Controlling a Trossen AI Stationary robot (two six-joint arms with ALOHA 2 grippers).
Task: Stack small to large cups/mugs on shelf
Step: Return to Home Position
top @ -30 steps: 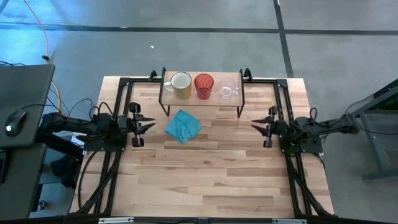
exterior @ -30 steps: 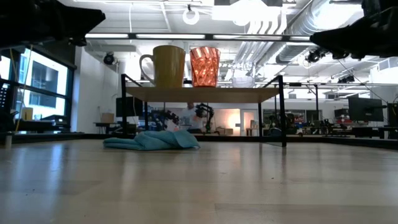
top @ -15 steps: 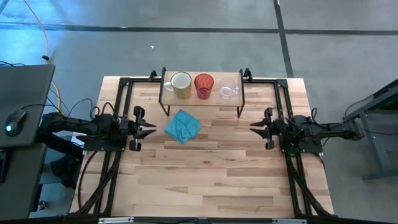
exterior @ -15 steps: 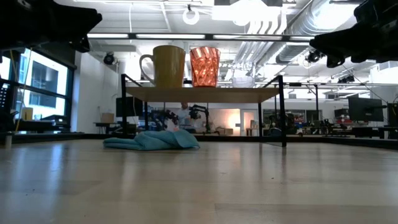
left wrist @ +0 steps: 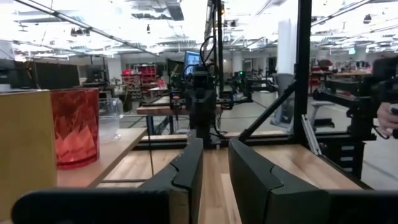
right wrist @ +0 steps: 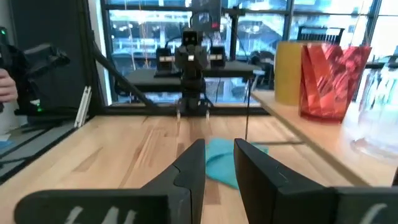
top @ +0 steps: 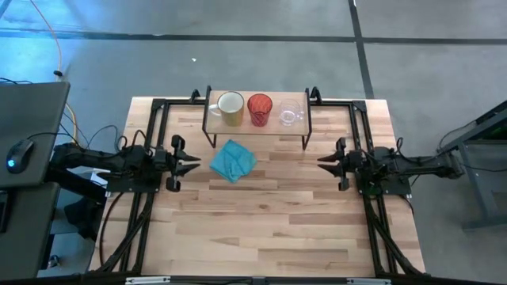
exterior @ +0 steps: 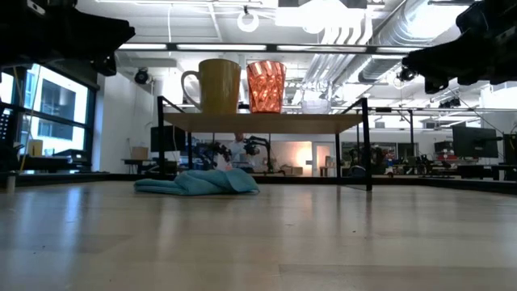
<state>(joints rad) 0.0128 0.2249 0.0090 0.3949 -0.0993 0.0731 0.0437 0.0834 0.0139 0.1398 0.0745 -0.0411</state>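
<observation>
The bench (top: pixel 261 229) is the biggest thing before me, a broad top of pale wood planks with my two arms lying low over it from either side. My left arm (top: pixel 95 158) reaches in from the left edge and my right arm (top: pixel 420 165) from the right, both level with the cloth and well apart from each other.

At the far edge of the bench stands the shelf (top: pixel 269 129), a light board on thin black legs, and all three vessels are on top of it in one row.

My left claw (top: pixel 192 165) points across the bench toward my right claw (top: pixel 322 163), and each hangs above the wood without touching anything. In my left wrist view my fingers (left wrist: pixel 186 171) are parted by a narrow gap with nothing in it. It is the same on the right, where my fingers (right wrist: pixel 189 165) show the cloth on the bench beyond the gap between them, so both claws are released and empty.

The teal cloth (top: pixel 233 160) lies crumpled on the bench just in front of the shelf, nearer my left claw.

On the shelf, the yellow mug (top: pixel 230 107) stands upright at the left end, its handle turned outward. The red tumbler (top: pixel 259 107) stands just beside it in the middle. The clear glass cup (top: pixel 290 112) is next, toward the right end.
</observation>
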